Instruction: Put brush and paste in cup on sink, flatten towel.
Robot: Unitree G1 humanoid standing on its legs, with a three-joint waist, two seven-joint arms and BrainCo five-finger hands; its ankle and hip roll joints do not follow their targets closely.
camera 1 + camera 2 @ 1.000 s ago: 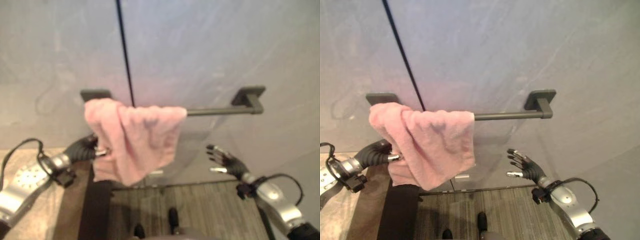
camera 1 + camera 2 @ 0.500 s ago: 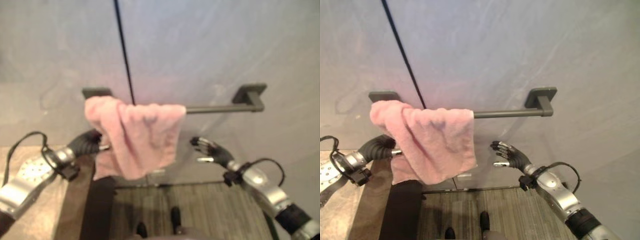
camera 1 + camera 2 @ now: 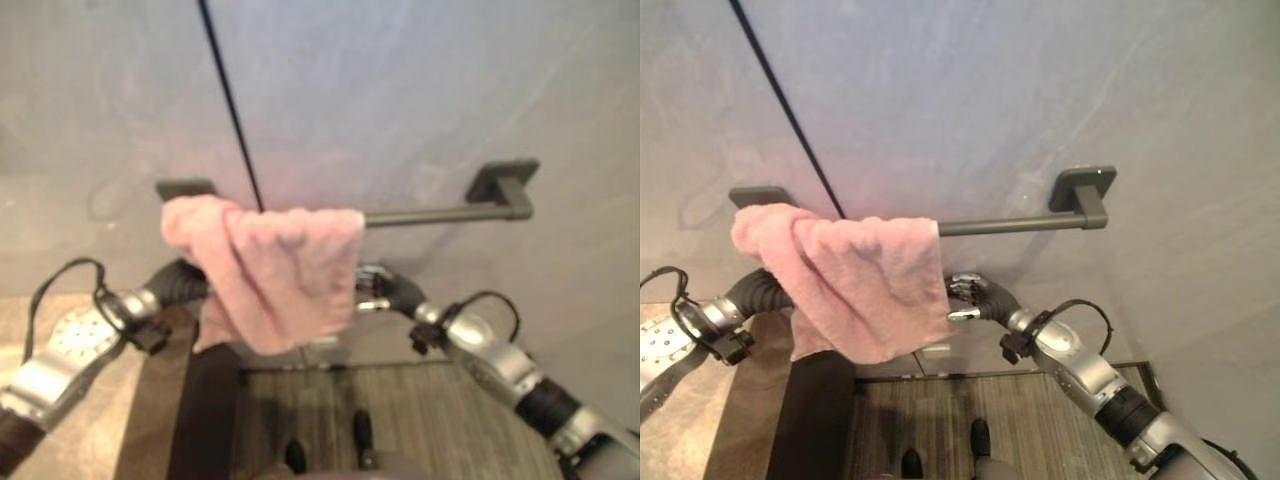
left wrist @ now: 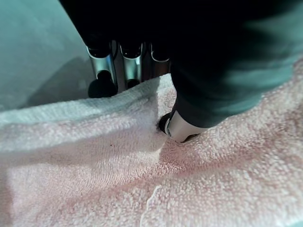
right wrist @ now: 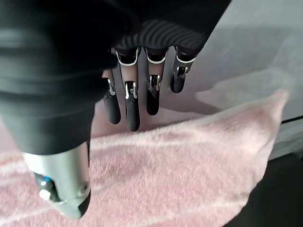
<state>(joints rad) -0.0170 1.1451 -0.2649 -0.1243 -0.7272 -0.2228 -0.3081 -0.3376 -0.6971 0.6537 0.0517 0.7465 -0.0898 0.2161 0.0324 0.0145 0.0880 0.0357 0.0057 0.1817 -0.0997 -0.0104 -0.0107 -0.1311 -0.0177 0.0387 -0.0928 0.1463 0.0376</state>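
Observation:
A pink towel [image 3: 280, 275] hangs bunched over the left part of a dark towel bar [image 3: 440, 213] on the grey wall. My left hand [image 3: 180, 282] is at the towel's lower left edge. In the left wrist view its fingers [image 4: 102, 71] lie behind the towel [image 4: 94, 165] and its thumb [image 4: 182, 127] presses into the front, pinching the cloth. My right hand [image 3: 980, 298] is at the towel's lower right edge. In the right wrist view its fingers [image 5: 132, 109] reach out straight past the towel's edge [image 5: 180, 161], and the thumb [image 5: 61, 189] is over the front of the cloth.
A dark seam [image 3: 228, 100] runs down the wall above the bar's left bracket [image 3: 185, 187]. The right bracket [image 3: 505, 180] stands out from the wall. A stone counter [image 3: 70, 440] lies at lower left beside a dark cabinet side [image 3: 205, 410]. Wood-grain floor [image 3: 420, 420] lies below.
My right hand has moved left and up from open space to the towel's right edge. The left hand stays at the left edge. The view has shifted slightly.

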